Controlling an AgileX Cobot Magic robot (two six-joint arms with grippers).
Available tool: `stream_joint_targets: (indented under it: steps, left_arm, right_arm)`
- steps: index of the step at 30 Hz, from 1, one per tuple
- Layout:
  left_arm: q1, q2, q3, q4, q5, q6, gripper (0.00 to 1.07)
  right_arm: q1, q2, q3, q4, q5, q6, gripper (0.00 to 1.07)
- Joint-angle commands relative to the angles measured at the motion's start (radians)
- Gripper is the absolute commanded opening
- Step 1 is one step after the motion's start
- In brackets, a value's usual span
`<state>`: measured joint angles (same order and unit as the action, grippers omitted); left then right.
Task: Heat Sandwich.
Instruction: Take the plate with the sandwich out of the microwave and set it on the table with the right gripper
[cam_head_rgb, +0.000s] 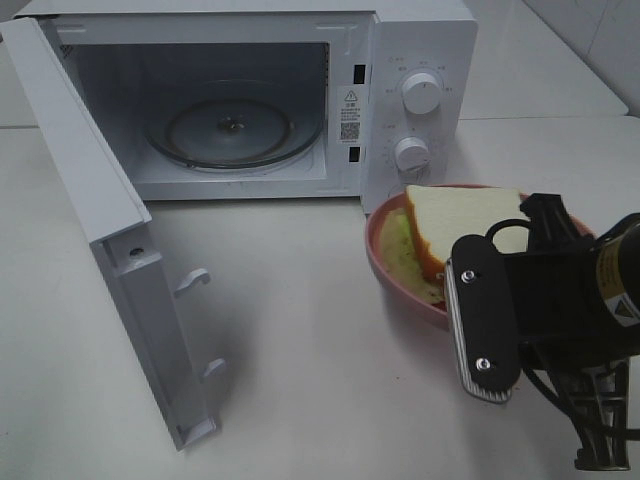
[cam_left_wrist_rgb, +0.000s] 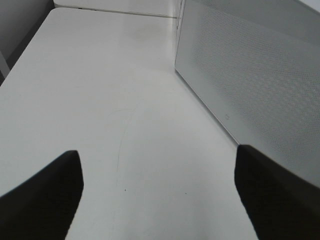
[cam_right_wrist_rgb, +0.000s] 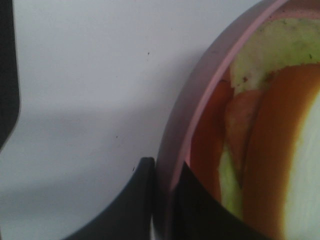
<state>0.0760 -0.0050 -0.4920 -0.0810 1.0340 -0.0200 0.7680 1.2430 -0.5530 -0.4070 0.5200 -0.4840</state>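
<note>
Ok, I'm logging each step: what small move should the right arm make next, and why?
Probably lift the plate and carry it toward the open microwave. The right gripper is shut on the plate's rim, the sandwich sits on it, and the glass turntable is bare.

White microwave (cam_head_rgb: 300, 100) on the white table (cam_head_rgb: 300, 340), door (cam_head_rgb: 110, 230) swung wide, glass turntable (cam_head_rgb: 232, 130) inside. Two knobs (cam_head_rgb: 421, 92) on its panel. Pink plate (cam_head_rgb: 400, 270) just beside.

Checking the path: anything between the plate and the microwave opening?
Bare table between plate and microwave cavity, per the high view; door hangs open, off to the side.
</note>
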Motion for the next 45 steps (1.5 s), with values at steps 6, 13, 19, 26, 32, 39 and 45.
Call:
stream_joint_targets:
  steps: [6,13,19,26,32,39,45]
  left_arm:
    - [0.001,-0.018,0.002,-0.006,-0.001,0.000,0.76]
    - [0.001,-0.018,0.002,-0.006,-0.001,0.000,0.76]
    - [0.001,-0.018,0.002,-0.006,-0.001,0.000,0.76]
    - [0.001,-0.018,0.002,-0.006,-0.001,0.000,0.76]
    - [0.001,-0.018,0.002,-0.006,-0.001,0.001,0.76]
    - [0.001,-0.018,0.002,-0.006,-0.001,0.001,0.76]
    - [0.001,-0.018,0.002,-0.006,-0.001,0.001,0.76]
  right_arm:
    - [0.003,-0.009,-0.005,-0.226,0.098,0.554,0.00]
    - [0.003,-0.009,-0.005,-0.379,0.237,0.982,0.00]
    - [0.000,-0.009,-0.006,-0.425,0.369,1.208,0.00]
    - [0.000,-0.001,-0.018,-0.409,0.484,1.245,0.00]
    - [0.000,0.057,-0.098,-0.386,0.552,1.245,0.00]
    - [-0.137,0.168,-0.213,-0.364,0.541,1.220,0.00]
    - [-0.260,0.286,-0.338,-0.363,0.539,1.205,0.01]
